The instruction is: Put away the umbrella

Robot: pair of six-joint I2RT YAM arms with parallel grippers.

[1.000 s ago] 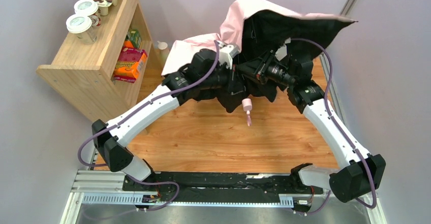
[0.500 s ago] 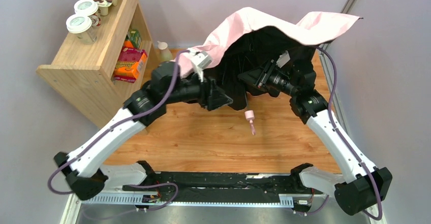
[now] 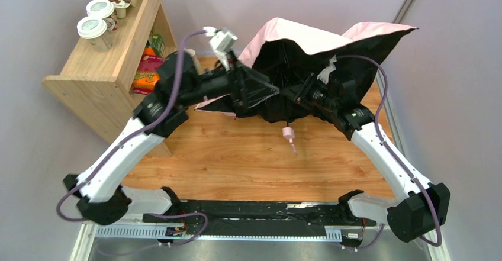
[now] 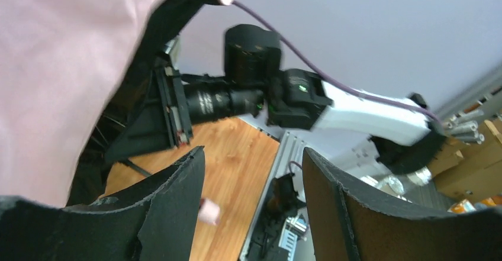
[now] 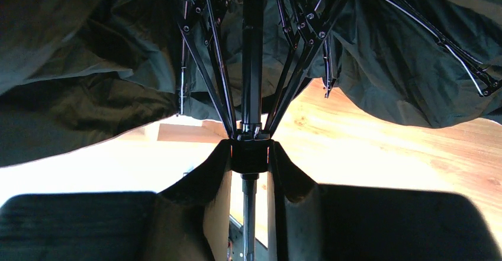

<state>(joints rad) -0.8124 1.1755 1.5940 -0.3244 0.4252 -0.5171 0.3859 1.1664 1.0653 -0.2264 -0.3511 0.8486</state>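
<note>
The umbrella (image 3: 322, 36) hangs half spread above the table, pale pink outside and black inside. Its small pink handle (image 3: 288, 134) and strap dangle below on the thin shaft. My right gripper (image 3: 303, 94) reaches under the canopy and is shut on the black runner (image 5: 250, 154) where the ribs meet the shaft (image 5: 251, 54). My left gripper (image 3: 260, 92) sits at the canopy's left edge, open, with nothing between its fingers (image 4: 177, 202). In the left wrist view, pink fabric (image 4: 59, 65) fills the left side and the blurred handle (image 4: 208, 212) shows past the left finger.
A wooden shelf (image 3: 106, 65) stands at the back left with yogurt cups (image 3: 95, 27) on top and boxes inside. A small bottle (image 3: 190, 55) stands beside it, behind my left arm. Bare wooden table (image 3: 237, 166) lies below the umbrella. Walls close in on both sides.
My left gripper has opened, let go of the umbrella and drawn back to the left and upward. The canopy has sunk lower. The right gripper has kept its hold.
</note>
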